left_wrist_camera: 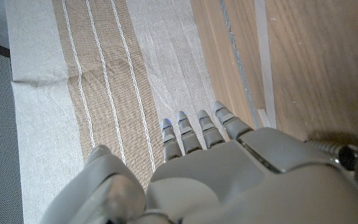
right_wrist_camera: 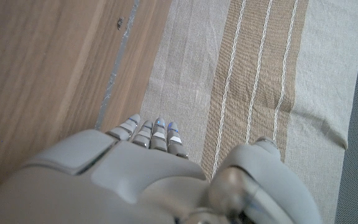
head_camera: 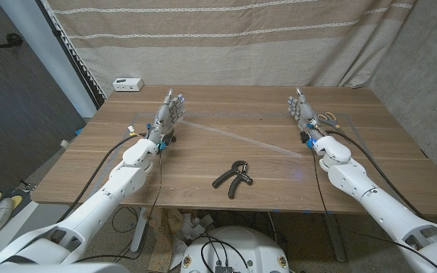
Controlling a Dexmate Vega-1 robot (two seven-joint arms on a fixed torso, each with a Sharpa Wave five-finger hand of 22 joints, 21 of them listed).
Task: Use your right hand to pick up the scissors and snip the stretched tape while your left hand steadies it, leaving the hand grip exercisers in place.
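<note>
From the head camera, the left hand (head_camera: 168, 111) stands on edge with fingers extended and apart, holding nothing, at the far end of a pale translucent strip of tape (head_camera: 237, 137). The tape runs slanting across the brown wooden table (head_camera: 203, 182) toward the right hand (head_camera: 303, 108), likely laid taut so it can be cut. That right hand is also upright, fingers apart, empty. What seems to be the light-handled scissors (head_camera: 328, 119) lies just outside it, toward the table's right edge, though small and hard to read. A black hand grip exerciser (head_camera: 234, 176) rests nearer the robot, between both arms.

The left wrist camera shows straightened fingers (left_wrist_camera: 197, 127) beside the tape (left_wrist_camera: 265, 68).

The right wrist camera shows fingers (right_wrist_camera: 151, 132) extended over the wood, gripping nothing.
</note>
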